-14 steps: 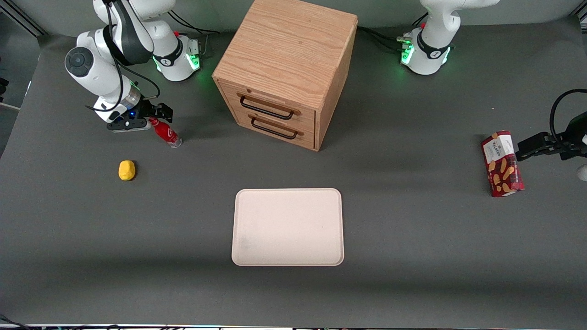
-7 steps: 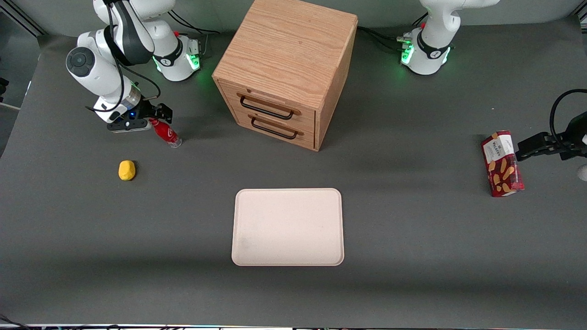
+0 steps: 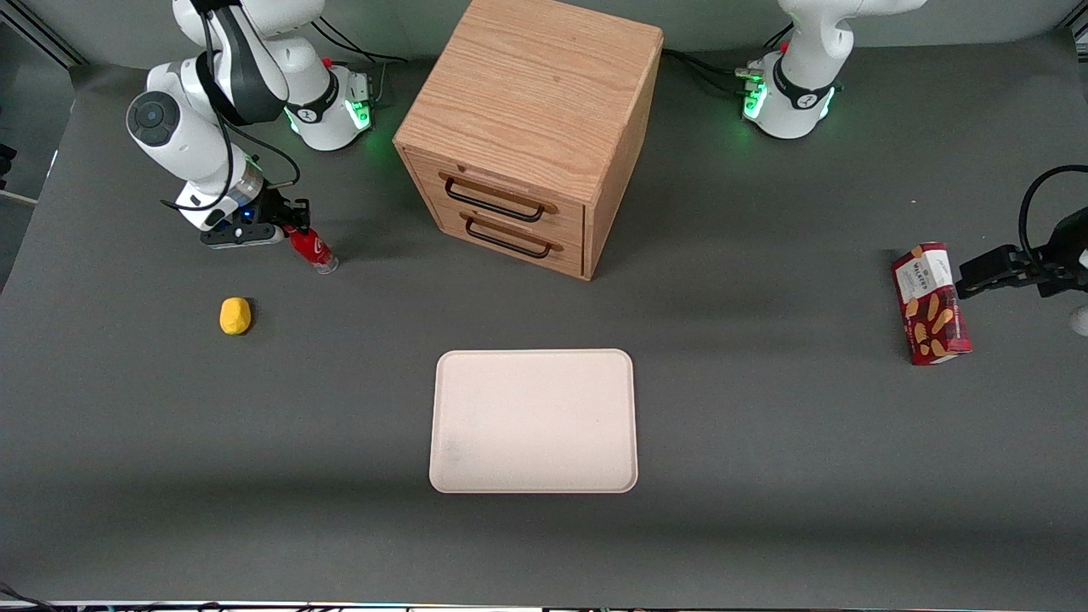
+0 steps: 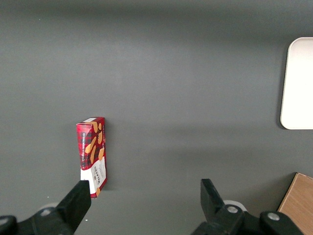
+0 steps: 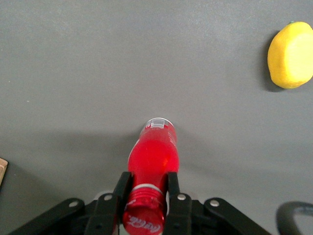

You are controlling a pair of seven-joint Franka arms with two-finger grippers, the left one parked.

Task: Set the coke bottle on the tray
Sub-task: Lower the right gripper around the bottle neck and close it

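Note:
The coke bottle (image 3: pixel 311 248) is a slim red bottle standing upright on the grey table near the working arm's end, beside the wooden drawer cabinet. My right gripper (image 3: pixel 289 228) is closed on its neck just below the red cap. In the right wrist view the two black fingers (image 5: pixel 122 188) press both sides of the bottle (image 5: pixel 153 154) and its clear base points away from the camera. The pale beige-pink tray (image 3: pixel 533 421) lies flat in the middle of the table, nearer the front camera than the cabinet, with nothing on it.
A yellow lemon (image 3: pixel 235 315) lies on the table nearer the front camera than the bottle; it also shows in the right wrist view (image 5: pixel 290 55). A wooden two-drawer cabinet (image 3: pixel 531 136) stands at the table's middle. A red snack box (image 3: pixel 931 303) stands toward the parked arm's end.
The gripper has shifted slightly toward the bottle and its fingers have closed on the bottle's neck. The bottle's base stays on the table at about the same spot.

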